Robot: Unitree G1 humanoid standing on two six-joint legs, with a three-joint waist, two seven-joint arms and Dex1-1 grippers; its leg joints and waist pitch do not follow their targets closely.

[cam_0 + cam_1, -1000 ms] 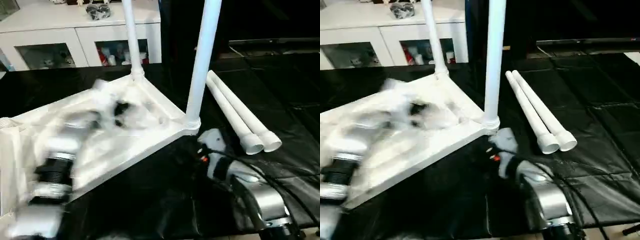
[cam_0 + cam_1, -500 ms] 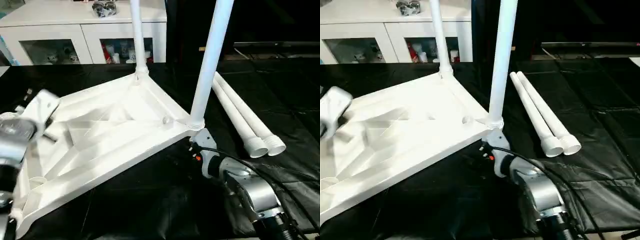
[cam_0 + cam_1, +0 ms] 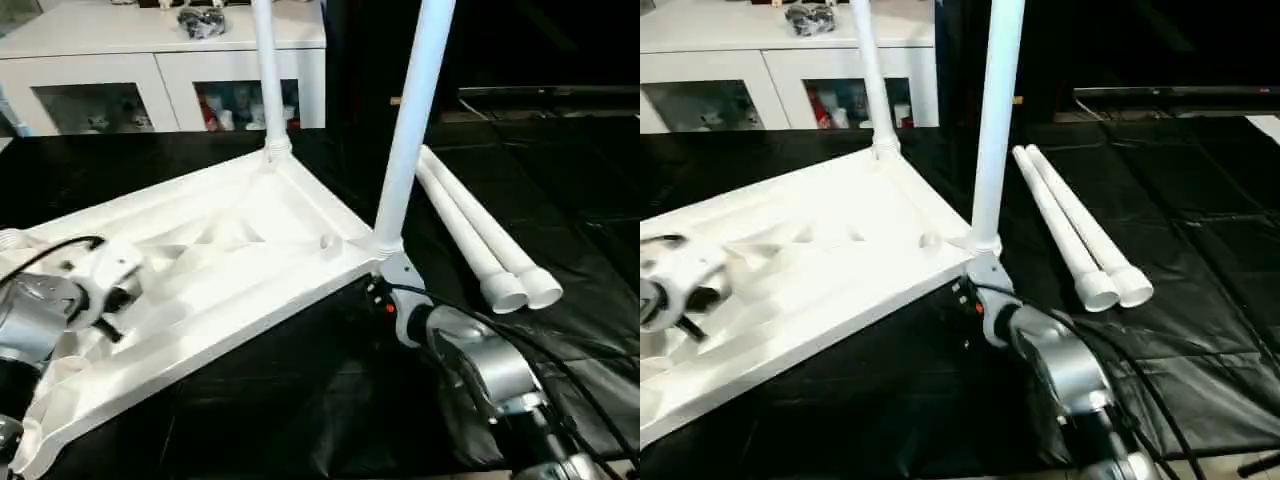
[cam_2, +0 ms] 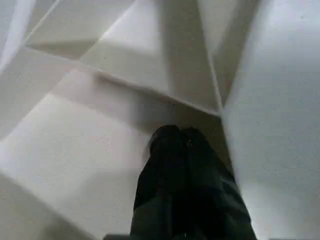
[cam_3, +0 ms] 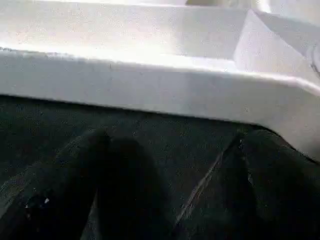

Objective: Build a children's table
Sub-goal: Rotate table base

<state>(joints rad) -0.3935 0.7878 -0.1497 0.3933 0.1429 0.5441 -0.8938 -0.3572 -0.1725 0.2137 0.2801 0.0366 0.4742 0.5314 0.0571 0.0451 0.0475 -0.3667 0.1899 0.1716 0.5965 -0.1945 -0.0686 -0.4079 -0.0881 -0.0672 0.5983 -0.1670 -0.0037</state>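
The children's table (image 3: 230,270) lies upside down on the black floor covering (image 3: 1200,300), one top with two legs (image 3: 408,130) standing in its far corner sockets and two loose legs (image 3: 480,235) side by side on the floor nearby. My left pincer (image 4: 172,145), fingers pressed together and empty, hovers over the ribbed underside. My right pincer (image 5: 170,165) gapes wide at the table's near edge, holding nothing.
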